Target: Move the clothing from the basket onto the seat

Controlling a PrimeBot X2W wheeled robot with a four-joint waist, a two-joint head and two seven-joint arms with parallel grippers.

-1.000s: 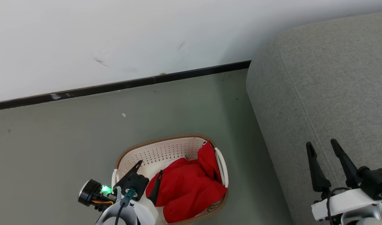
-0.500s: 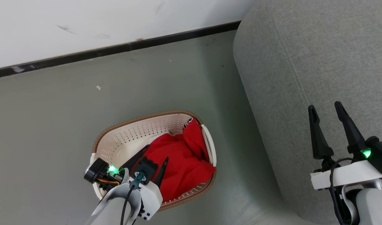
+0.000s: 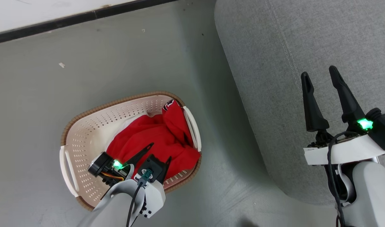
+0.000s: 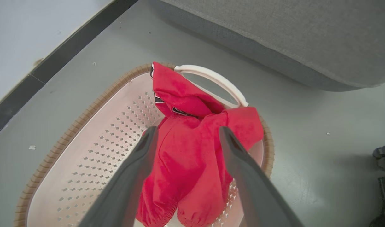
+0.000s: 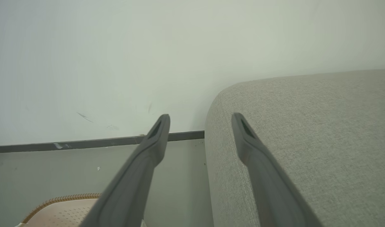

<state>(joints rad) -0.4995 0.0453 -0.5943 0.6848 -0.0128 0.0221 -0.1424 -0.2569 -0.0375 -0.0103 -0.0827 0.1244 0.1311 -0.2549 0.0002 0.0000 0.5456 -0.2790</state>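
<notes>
Head view, looking down: cream basket (image 3: 82, 138) on grey floor (image 3: 116, 53), near a big grey seat (image 3: 274, 47) at right. Red clothing (image 3: 154, 135) is bunched in the basket's seat-side half, one fold riding up by the handle (image 3: 192, 126). L gripper (image 3: 161, 150) hangs over the heap, jaws wide apart, nothing held, tips straddling the pile. It's prob. lined up to drop and pinch a garment; contact w/ fabric unclear. R gripper (image 3: 318, 71) hovers above the seat, jaws also apart, empty, likely parked clear of the L arm's path. No clothing on the seat yet, so the task looks barely begun.
</notes>
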